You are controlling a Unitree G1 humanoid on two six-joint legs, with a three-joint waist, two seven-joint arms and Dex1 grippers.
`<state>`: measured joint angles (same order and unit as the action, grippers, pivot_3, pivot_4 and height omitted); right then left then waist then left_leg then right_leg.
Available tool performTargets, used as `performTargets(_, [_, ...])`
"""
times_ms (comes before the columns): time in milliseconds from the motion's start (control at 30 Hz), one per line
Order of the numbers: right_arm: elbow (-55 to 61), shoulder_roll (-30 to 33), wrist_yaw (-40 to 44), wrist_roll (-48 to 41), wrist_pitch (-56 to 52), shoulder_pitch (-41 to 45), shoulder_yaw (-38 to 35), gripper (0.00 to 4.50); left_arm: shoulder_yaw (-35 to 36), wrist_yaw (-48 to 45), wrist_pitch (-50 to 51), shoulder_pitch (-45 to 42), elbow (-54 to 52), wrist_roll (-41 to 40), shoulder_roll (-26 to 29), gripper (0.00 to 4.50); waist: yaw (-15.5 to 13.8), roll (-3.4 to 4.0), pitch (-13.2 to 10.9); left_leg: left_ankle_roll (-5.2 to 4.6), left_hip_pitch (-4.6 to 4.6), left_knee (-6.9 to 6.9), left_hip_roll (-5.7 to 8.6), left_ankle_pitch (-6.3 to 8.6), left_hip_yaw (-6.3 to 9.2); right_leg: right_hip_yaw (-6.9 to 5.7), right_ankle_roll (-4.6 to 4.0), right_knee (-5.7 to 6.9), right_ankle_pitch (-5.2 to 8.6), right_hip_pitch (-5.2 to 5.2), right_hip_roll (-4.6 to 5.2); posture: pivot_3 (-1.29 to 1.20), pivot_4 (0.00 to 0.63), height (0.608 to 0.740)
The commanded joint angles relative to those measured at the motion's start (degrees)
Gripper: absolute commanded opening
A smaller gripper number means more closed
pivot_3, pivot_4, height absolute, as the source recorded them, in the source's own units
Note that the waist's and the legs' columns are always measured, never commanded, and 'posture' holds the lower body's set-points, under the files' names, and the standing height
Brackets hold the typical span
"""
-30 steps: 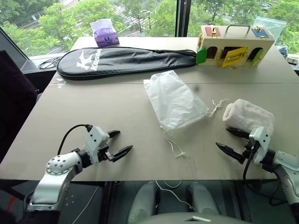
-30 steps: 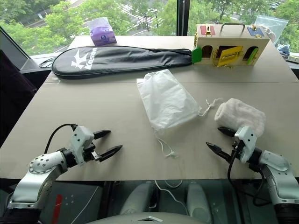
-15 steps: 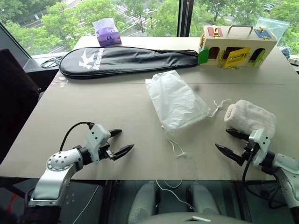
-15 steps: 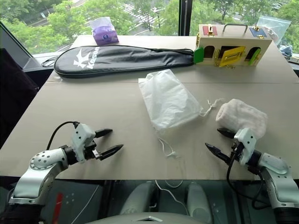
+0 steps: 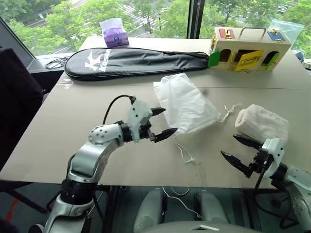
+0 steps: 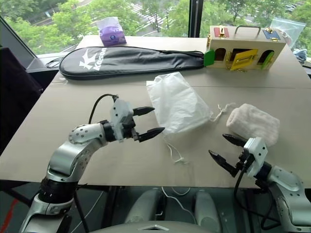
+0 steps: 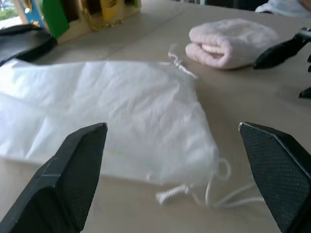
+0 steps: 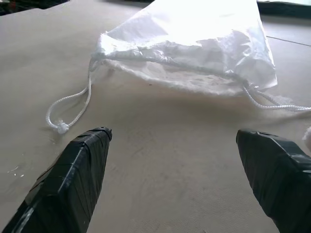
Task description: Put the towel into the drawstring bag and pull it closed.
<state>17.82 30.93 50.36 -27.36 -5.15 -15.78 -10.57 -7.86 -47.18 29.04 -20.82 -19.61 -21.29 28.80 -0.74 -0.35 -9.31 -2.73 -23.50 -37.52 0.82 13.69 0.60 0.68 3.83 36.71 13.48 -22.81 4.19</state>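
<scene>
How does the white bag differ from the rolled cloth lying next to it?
The drawstring bag lies flat, thin and crinkly, with cords trailing from it; the towel is a thick, fuzzy roll. The bag is larger and whiter, the towel faintly pink. Both rest untouched on the table.

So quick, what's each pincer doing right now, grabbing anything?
Left pincer: open, holding nothing, beside the drawstring bag.
Right pincer: open, holding nothing, near the towel.
</scene>
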Motion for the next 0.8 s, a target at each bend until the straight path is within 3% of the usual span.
performTargets(33, [3.14,-0.52,-1.81,-0.51,0.14,-0.55,-1.09,4.4,-5.52,1.86,1.18,-3.63,0.55,3.64,-2.03,4.5,0.14,0.0,-0.01,0.0,0.0,0.0,-0.01,0.0,-0.01,0.03,0.0,0.0,0.0,0.0,-0.05,0.0,0.15,0.74])
performTargets(300, [6.0,-0.62,-3.46,-1.05,0.39,-3.81,-2.1,4.4,-15.03,7.16,-1.6,-3.53,0.17,13.87,-4.88,4.5,-0.01,-0.02,-0.02,0.0,0.04,0.01,-0.04,0.0,-0.02,0.11,0.01,0.05,0.01,0.0,-0.15,0.0,0.15,0.74])
performTargets(467, [6.62,-0.5,-3.88,-1.29,0.14,-4.44,-2.28,4.4,-14.59,13.19,-3.19,-2.64,1.21,17.03,-9.25,4.5,-0.08,-0.03,-0.02,0.0,0.03,-0.04,-0.04,0.0,-0.02,0.13,0.01,0.05,0.01,0.0,-0.14,0.0,0.15,0.74])
performTargets(800, [6.55,-0.89,-5.15,-0.53,0.56,-3.84,-1.68,4.4,-19.44,17.95,-13.18,-3.65,8.85,30.57,-8.89,4.5,-0.11,-0.02,-0.02,0.0,0.03,-0.08,-0.02,0.0,-0.03,0.13,0.01,0.07,0.01,0.0,-0.14,0.0,0.15,0.74])
